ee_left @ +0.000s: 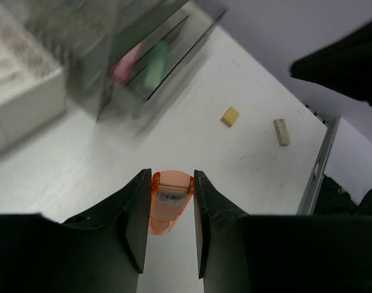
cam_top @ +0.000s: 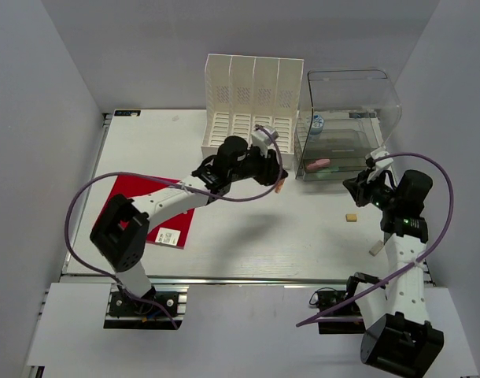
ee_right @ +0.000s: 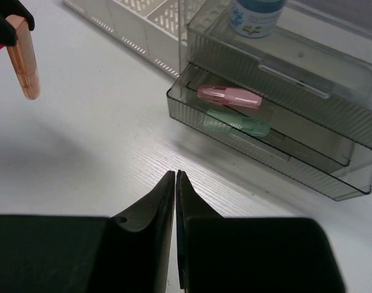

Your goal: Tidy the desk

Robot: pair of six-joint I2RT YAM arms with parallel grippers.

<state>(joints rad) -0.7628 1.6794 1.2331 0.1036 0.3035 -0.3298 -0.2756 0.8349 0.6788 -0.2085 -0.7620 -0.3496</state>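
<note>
The white desk [cam_top: 248, 236] has an aluminium rail along its near edge. My left gripper [cam_top: 276, 179] is shut on an orange highlighter [ee_left: 168, 201] and holds it above the desk, left of the clear drawer unit [cam_top: 346, 126]. The highlighter also shows in the right wrist view [ee_right: 24, 58]. The unit's lower drawer [ee_right: 247, 131] is pulled open and holds a pink highlighter [ee_right: 230, 96] and a green one [ee_right: 238, 124]. My right gripper [ee_right: 175, 174] is shut and empty, well above the desk in front of that drawer.
A white slotted file organizer [cam_top: 252, 102] stands at the back. A red notebook [cam_top: 157, 209] lies under my left arm. A small yellow eraser [cam_top: 351, 217] and a beige eraser [cam_top: 376, 248] lie at the right. A blue-capped bottle [ee_right: 254, 15] stands on the drawer unit.
</note>
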